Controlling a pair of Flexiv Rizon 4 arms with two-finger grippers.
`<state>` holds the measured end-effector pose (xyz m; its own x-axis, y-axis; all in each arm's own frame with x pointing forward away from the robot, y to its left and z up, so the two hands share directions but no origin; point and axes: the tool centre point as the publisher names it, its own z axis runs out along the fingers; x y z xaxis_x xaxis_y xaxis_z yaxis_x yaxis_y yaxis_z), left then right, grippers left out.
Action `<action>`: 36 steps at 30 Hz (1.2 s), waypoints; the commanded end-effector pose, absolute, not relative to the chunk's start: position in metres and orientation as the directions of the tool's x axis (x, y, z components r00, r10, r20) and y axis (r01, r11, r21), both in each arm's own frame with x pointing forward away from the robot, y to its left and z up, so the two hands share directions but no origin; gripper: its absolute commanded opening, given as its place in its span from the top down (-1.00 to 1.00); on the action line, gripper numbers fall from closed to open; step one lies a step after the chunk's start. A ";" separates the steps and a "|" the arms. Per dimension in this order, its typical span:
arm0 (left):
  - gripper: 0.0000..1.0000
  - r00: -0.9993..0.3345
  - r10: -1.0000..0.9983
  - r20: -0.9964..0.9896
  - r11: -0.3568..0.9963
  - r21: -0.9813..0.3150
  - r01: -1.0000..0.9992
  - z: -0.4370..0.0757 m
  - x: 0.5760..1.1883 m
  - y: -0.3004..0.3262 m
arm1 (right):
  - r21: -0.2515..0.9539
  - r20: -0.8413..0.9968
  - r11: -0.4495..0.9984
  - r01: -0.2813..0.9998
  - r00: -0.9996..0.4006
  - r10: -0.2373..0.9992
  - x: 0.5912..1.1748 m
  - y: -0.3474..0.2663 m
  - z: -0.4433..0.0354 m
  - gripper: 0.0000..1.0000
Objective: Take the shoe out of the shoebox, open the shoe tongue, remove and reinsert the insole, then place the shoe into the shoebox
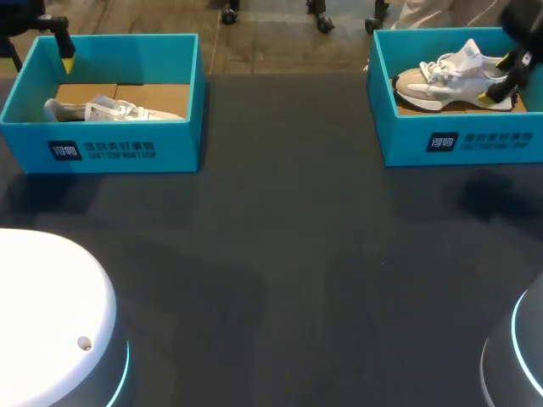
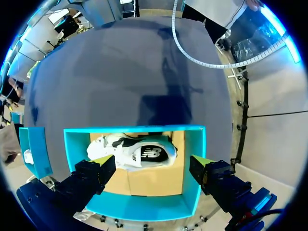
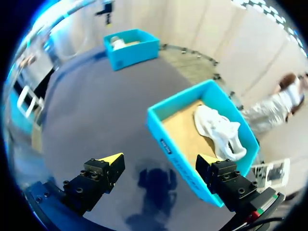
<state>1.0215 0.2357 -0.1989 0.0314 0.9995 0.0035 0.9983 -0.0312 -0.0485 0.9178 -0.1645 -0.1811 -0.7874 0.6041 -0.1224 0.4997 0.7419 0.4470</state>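
Left gripper (image 2: 153,162) apart above left box (image 2: 144,207), left shoe (image 2: 132,151) inside. Right gripper (image 3: 161,159) apart above right box (image 3: 166,139), right shoe (image 3: 219,130) inside. Risk: finger clips box wall or pinches laces only; shoe slips, box drags.

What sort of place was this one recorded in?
Likely a robot lab or data-collection station: a dark table bears the left shoebox and right shoebox, holding the left shoe and right shoe, with the left gripper and right gripper open by them.
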 end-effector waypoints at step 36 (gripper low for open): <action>-1.00 0.032 0.999 0.005 -0.032 -0.044 0.999 -0.199 1.020 0.236 | 0.645 -0.027 0.096 0.758 -0.104 0.994 0.980 -0.218 -0.205 -1.00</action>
<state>1.0215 0.2358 -0.1989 0.0314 0.9995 0.0035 0.9983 -0.0311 -0.0483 0.9637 -0.2194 -0.2001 -0.2073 0.9776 -0.0373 0.7304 0.1801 0.6589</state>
